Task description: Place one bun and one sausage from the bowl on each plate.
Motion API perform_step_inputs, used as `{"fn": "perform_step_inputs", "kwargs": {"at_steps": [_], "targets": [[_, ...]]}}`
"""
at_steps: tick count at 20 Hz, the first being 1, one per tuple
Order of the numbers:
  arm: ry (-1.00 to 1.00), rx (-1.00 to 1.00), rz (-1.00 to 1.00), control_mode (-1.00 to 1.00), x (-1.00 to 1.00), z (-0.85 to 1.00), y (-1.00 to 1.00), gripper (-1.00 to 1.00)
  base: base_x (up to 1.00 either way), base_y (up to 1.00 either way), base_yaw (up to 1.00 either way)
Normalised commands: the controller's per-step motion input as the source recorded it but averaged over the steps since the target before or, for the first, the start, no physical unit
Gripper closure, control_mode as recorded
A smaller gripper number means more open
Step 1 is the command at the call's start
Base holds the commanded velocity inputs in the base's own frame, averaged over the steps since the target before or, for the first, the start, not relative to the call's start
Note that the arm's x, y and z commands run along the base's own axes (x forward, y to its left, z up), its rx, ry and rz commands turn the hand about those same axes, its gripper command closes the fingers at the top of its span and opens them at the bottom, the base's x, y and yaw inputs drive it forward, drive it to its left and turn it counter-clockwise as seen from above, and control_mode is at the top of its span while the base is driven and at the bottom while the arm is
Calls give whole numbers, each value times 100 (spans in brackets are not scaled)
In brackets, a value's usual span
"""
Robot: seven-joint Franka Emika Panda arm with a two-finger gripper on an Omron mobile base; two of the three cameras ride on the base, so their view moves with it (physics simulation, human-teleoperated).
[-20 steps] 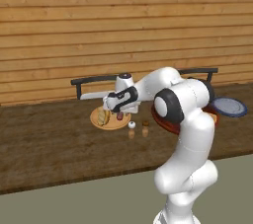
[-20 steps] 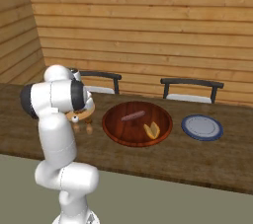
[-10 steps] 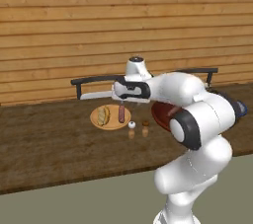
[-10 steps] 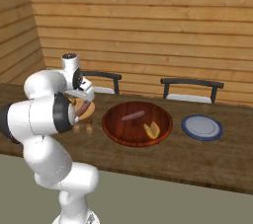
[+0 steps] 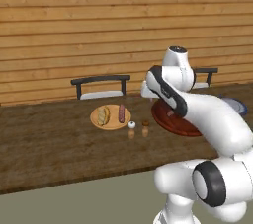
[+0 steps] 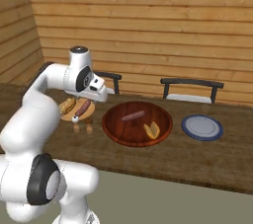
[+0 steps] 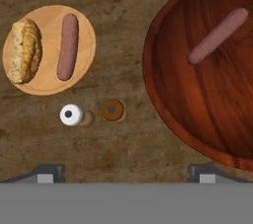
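Pincer [image 7: 126, 171] is spread wide, holding nothing. Your next sausage [image 7: 217, 35] lies in the bowl [image 7: 163, 104], up and right of the pincer, long axis diagonal. Tan plate [image 7: 84, 60] already filled.

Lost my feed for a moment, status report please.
Gripper open, empty, above the table. Tan plate has bun and sausage. Blue plate bare. Bowl holds one sausage, one bun.
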Motion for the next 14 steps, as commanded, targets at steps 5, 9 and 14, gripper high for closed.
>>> {"fn": "perform_step_inputs", "kwargs": {"at_steps": [5,9,14], "targets": [[0,-2,18,-100,-100,61,-57,-100,0,0,0],[0,-7,1,-100,-100,31,-4,-100,0,0,0],[0,-10,0,-100,-98,7,14,-100,0,0,0]]}}
